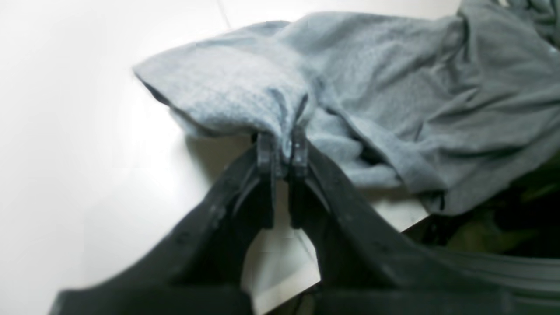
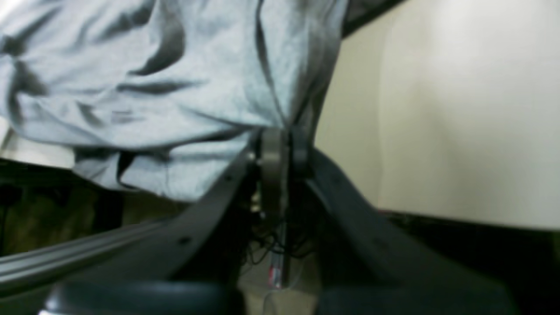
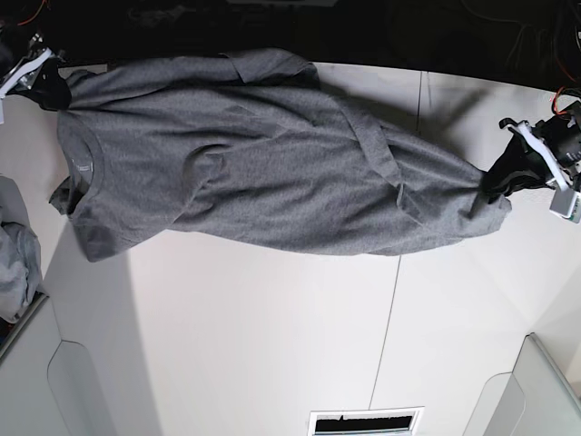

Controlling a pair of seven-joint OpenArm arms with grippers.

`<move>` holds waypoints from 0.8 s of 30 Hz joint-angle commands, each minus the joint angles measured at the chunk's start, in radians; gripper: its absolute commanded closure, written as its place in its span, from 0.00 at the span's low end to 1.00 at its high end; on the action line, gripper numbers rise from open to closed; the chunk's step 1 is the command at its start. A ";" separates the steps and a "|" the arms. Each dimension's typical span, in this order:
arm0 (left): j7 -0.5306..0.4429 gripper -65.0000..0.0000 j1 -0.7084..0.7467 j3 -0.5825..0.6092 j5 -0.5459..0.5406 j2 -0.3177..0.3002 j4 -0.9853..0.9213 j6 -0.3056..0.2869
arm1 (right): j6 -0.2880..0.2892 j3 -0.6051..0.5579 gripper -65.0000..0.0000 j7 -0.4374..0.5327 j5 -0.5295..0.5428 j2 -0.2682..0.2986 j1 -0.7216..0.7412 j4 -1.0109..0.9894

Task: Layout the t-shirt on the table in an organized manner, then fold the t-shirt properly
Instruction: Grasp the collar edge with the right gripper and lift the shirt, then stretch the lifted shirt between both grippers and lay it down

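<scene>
The large heather dark-grey cotton t-shirt (image 3: 263, 168) lies stretched across the wide white counter (image 3: 272, 336), collar toward the right arm and hem toward the left arm — still creased through the middle, one sleeve crumpled near the far edge. The left gripper (image 1: 282, 151) has its jaws clenched on a bunched fold of the hem; the right gripper (image 2: 282, 148) pinches the fabric at the shoulder end. Holding opposite ends seems meant to pull the cloth taut and flat before any folding. A paler grey cloth bundle (image 3: 16, 245) sits apart at the side.

Both wrist views blurred (soft focus); table (image 1: 65, 131) glares white, shadows faint.
</scene>
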 commanded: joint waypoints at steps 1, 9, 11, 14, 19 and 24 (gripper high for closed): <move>-0.029 1.00 0.001 -0.051 -0.038 -0.020 0.042 -0.008 | 0.004 0.029 1.00 0.021 0.024 0.018 -0.003 0.040; -0.046 1.00 0.037 -0.304 -0.093 -0.048 0.174 -0.008 | 0.004 0.177 1.00 0.030 0.043 0.026 0.051 0.164; -0.077 1.00 -0.010 -0.299 -0.058 -0.072 0.173 -0.008 | 0.004 0.174 1.00 0.055 0.002 0.038 0.118 0.176; -0.154 1.00 -0.092 -0.238 0.053 -0.109 0.152 -0.008 | 0.000 0.165 1.00 0.087 -0.057 0.056 0.227 0.152; -0.256 1.00 -0.319 0.047 0.239 -0.142 -0.075 -0.008 | -0.008 0.072 1.00 0.130 -0.146 0.075 0.444 -0.022; -0.386 1.00 -0.582 0.358 0.378 -0.123 -0.430 -0.008 | -0.008 -0.080 1.00 0.212 -0.279 0.092 0.664 -0.310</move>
